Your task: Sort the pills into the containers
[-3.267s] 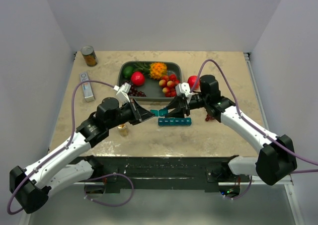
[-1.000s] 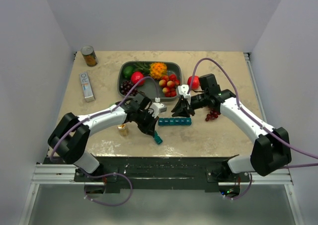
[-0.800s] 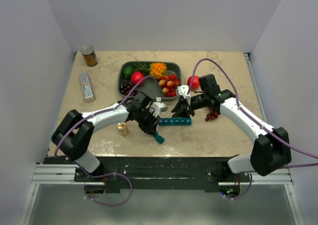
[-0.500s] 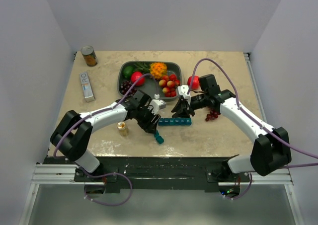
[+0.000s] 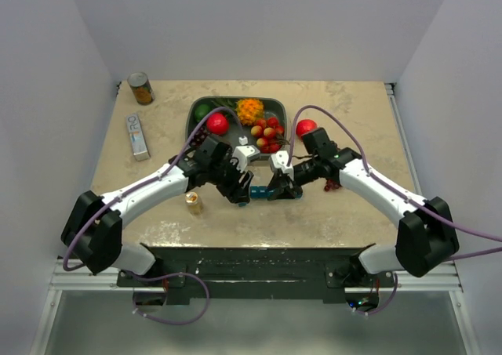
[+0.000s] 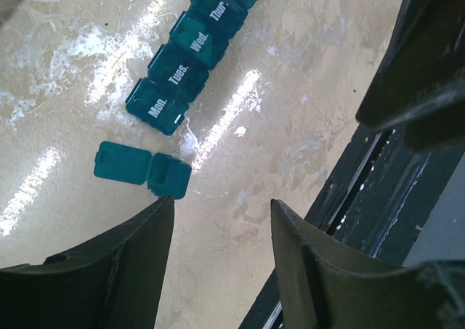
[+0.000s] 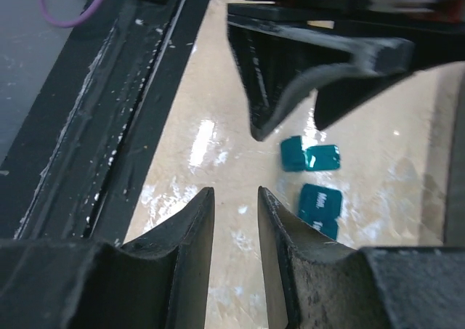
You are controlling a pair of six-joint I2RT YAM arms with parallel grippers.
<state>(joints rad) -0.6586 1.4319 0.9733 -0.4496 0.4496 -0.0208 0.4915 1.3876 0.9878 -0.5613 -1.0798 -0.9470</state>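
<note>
Left claw (image 6: pixel 221 211), right claw (image 7: pixel 235 198) converged on strip (image 6: pixel 190 49) (diagonal from left wrist), both agape

Teal container strip (image 6: pixel 190 60) lies flat, lids shut; detached cell (image 6: pixel 144 170) open beside it.

The left arm (image 5: pixel 149 192) and right arm (image 5: pixel 384 194) have white shells and black joints. Purple cables (image 5: pixel 311 108) loop along both, above the black base rail (image 5: pixel 251 259).

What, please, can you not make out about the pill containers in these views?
- Left wrist: the strip runs off the top edge past Thur.
- Top external: the left gripper and right gripper hide most of it.
- Loose cell, both wrist views: interior too small and dark to show any pills.
</note>
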